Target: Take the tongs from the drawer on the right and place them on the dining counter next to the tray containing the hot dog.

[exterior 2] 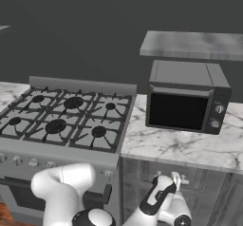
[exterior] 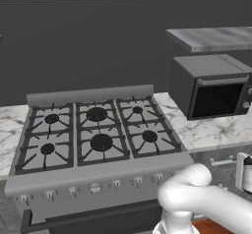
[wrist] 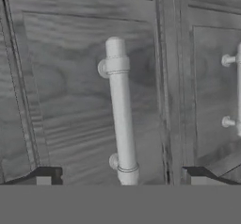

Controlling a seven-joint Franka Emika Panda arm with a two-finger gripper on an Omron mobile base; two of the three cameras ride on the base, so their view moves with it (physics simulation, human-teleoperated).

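I can't see the tongs; I judge they lie inside the closed drawer [wrist: 84, 96], below the marble counter just right of the stove [exterior: 93, 134]. The drawer's bar handle [wrist: 121, 115] looks rigid and smooth, so I'd grip its middle squarely. My gripper [wrist: 120, 177] faces the drawer front, handle centred between wide-open, empty jaws. The arm is folded low in front of the stove.

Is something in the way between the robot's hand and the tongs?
Yes. The closed grey wood-grain drawer front with its pale metal bar handle faces the open gripper. No tongs are visible, so the drawer must be pulled open first.
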